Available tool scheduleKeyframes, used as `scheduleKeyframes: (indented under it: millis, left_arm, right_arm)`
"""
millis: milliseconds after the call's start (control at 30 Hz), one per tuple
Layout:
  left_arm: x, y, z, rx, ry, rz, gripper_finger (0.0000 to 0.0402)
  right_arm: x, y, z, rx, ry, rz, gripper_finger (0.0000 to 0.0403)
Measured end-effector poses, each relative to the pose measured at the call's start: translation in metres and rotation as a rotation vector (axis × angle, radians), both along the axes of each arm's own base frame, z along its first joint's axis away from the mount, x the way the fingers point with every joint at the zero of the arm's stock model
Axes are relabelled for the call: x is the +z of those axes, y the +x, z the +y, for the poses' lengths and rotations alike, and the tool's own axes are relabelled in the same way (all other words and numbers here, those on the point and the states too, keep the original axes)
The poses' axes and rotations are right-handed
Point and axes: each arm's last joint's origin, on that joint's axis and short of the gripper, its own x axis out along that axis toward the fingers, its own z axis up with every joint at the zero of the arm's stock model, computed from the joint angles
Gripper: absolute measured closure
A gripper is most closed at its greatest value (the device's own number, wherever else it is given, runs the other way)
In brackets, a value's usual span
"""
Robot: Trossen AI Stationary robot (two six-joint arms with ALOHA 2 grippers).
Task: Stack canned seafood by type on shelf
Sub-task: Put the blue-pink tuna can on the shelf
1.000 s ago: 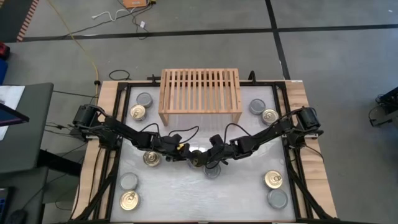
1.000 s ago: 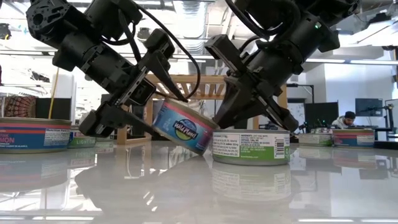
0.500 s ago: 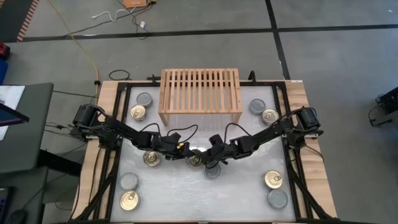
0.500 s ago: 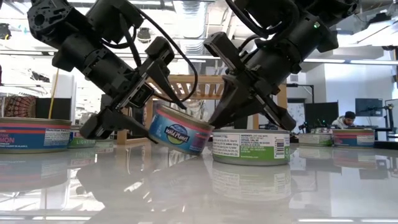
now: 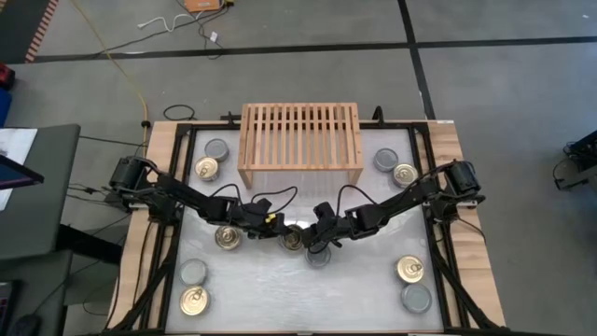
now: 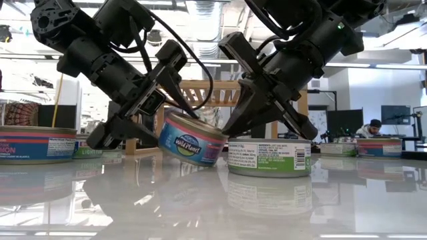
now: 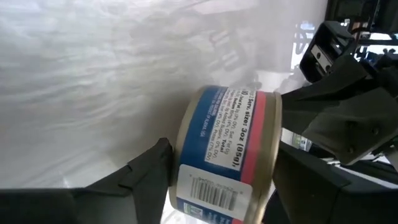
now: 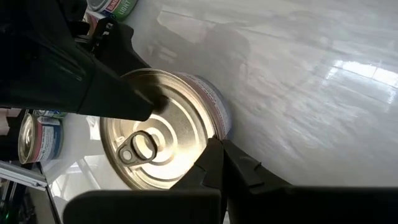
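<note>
The low view shows the blue-and-pink can (image 6: 189, 138) tilted, pinched by the left gripper (image 6: 175, 123), just beside the green-labelled can (image 6: 269, 157). The right gripper (image 6: 233, 127), pressed together, hovers near it. White glossy table (image 6: 213, 207); shelf (image 5: 300, 136) stands behind the green-labelled can.

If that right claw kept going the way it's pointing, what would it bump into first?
Most likely the tilted blue can held by the left gripper. The shut right gripper points at its gold pull-ring top, right at the rim; whether it already touches is unclear.

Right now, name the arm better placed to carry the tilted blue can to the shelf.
Left. The left gripper already straddles the blue can; the right gripper is shut beside it, holding nothing.
</note>
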Motion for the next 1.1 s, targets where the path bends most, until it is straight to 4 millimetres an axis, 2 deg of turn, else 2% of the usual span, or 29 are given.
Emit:
scheduleKeyframes:
  millis: [233, 533, 700, 800, 967, 1100]
  left_arm:
    - [0.001, 0.0, 0.0, -0.007, 0.007, -0.006, 0.0212]
    - [0.001, 0.001, 0.002, -0.044, 0.014, -0.012, 0.0207]
    - [0.004, 0.003, 0.003, -0.064, 0.03, -0.044, 0.0211]
    - [0.004, 0.003, 0.003, -0.074, 0.044, -0.043, 0.0209]
    - [0.004, 0.003, 0.004, -0.072, 0.049, -0.049, 0.0209]
    - [0.007, 0.004, 0.004, -0.073, 0.048, -0.076, 0.021]
  right_arm:
    - [0.0, 0.0, 0.0, 0.004, -0.005, 0.003, 0.0379]
    - [0.003, -0.002, 0.0, 0.027, -0.028, 0.008, 0.0379]
    - [0.018, -0.009, -0.002, 0.071, -0.073, 0.018, 0.0372]
    - [0.034, -0.012, -0.003, 0.109, -0.114, -0.022, 0.0359]
    - [0.054, -0.02, -0.009, 0.143, -0.166, -0.043, 0.0326]
    - [0.07, -0.034, -0.016, 0.14, -0.181, -0.004, 0.0294]
